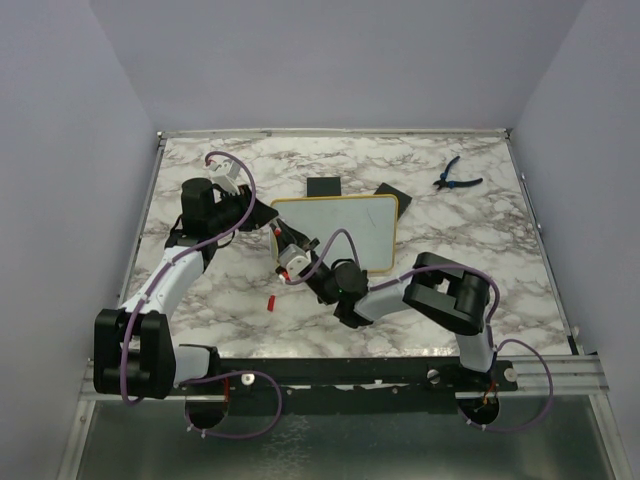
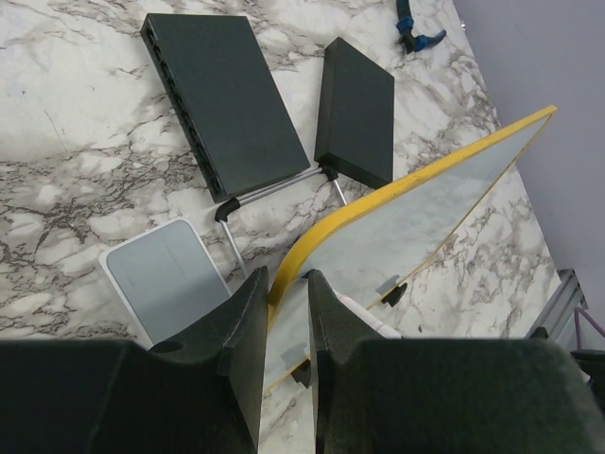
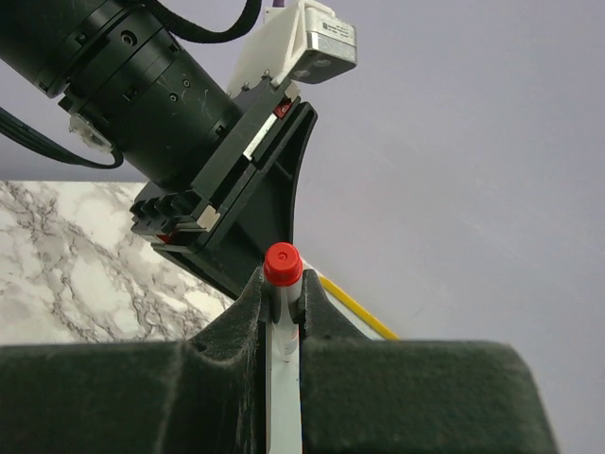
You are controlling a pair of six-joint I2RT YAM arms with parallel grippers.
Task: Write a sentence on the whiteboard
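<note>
Whiteboard (image 2: 416,227) in left gripper (image 2: 288,284), marker (image 3: 284,340) in right gripper (image 3: 282,288)

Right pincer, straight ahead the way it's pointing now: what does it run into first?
Most likely the left pincer, whose black body stands just beyond the red-ended marker that the right pincer holds. The marker's red end would touch first, though depth is hard to judge.

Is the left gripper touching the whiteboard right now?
Touching. In the left wrist view, the yellow frame of the whiteboard runs down between the jaws of the left gripper, which pinch it from both sides.
</note>
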